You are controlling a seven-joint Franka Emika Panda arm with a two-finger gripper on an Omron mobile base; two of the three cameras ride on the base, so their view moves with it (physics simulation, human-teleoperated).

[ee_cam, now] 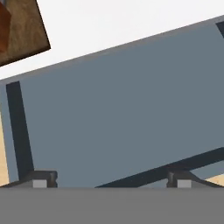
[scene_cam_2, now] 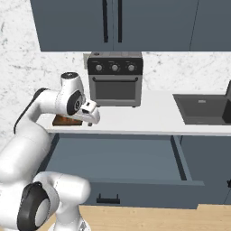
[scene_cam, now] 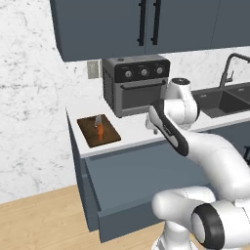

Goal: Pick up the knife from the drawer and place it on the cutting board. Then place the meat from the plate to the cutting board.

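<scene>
**Knife rests on board above open drawer**

The small orange-handled knife (scene_cam: 99, 129) lies on the dark-brown wooden cutting board (scene_cam: 91, 133) at the left end of the white counter (scene_cam: 134, 126), beside the black toaster oven (scene_cam: 135, 83). The slate-blue drawer (scene_cam_2: 113, 158) stands pulled out below. The white arm's gripper (ee_cam: 109, 180) hangs over the drawer, fingers spread wide and holding nothing.

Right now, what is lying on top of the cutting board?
The knife lies on the cutting board, orange handle toward the counter's front edge. In the right base view the arm hides most of the board, so nothing more shows there.
</scene>
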